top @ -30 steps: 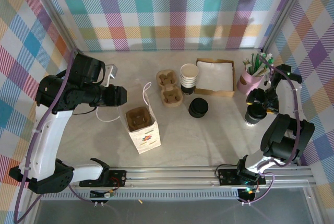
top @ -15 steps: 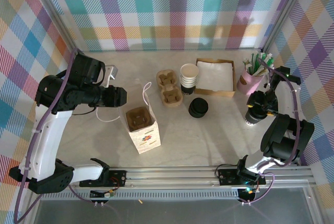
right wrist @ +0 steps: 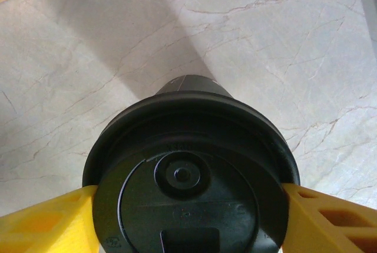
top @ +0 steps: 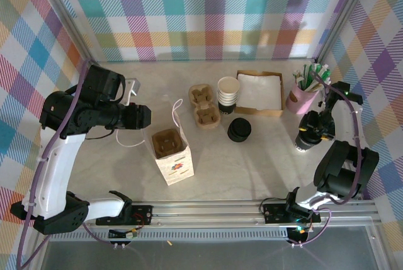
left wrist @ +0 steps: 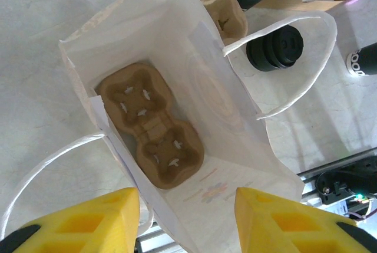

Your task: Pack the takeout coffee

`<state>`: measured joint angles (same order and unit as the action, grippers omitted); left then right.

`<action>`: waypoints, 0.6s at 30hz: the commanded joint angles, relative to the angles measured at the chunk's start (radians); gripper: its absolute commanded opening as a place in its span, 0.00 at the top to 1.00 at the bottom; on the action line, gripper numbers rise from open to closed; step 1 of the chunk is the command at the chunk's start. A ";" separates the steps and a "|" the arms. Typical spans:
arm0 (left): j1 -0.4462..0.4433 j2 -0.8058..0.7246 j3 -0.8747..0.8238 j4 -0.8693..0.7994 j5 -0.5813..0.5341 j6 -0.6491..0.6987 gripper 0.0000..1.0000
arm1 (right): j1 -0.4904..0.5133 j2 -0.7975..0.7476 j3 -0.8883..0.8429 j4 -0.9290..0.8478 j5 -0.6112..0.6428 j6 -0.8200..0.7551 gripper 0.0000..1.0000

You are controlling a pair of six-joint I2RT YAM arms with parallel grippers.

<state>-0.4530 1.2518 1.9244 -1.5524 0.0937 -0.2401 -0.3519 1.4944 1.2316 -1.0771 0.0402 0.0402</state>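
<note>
Nearest, a thin white paper bag [top: 175,168] stands open on the marbled worktop [top: 264,157], with a moulded pulp carrier [left wrist: 150,126] lying flat in its bottom. The left pincer [left wrist: 185,201] hovers over its mouth, yellow fingers apart and nothing between them. Farther back on the right stands the coffee [right wrist: 187,97], upright and well apart from the bag. The right pincer [right wrist: 189,199] flanks it at the lid [right wrist: 182,176], though I cannot tell whether it already presses. The cup is probably light, its paper wall soft enough to dent, and the glossy plastic lid is slick and could pop. The tapered dark wall under the rim looks the safest hold. Beyond sit loose lids [top: 239,129], a spare carrier [top: 204,107], stacked cups [top: 228,90] and a cardboard tray [top: 259,113].
</note>
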 commanded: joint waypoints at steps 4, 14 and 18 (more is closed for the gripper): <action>0.008 -0.027 0.005 0.007 -0.015 0.032 0.54 | 0.118 -0.079 -0.018 -0.073 -0.021 0.033 0.35; 0.009 -0.038 -0.005 0.062 -0.007 0.099 0.54 | 0.475 -0.174 -0.036 -0.103 0.046 0.212 0.36; 0.009 -0.049 -0.016 0.069 -0.012 0.128 0.54 | 0.646 -0.189 -0.044 -0.118 0.097 0.312 0.36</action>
<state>-0.4530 1.2251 1.9198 -1.5124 0.0849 -0.1589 0.2192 1.3281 1.2030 -1.1511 0.0910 0.2401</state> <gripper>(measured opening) 0.458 0.666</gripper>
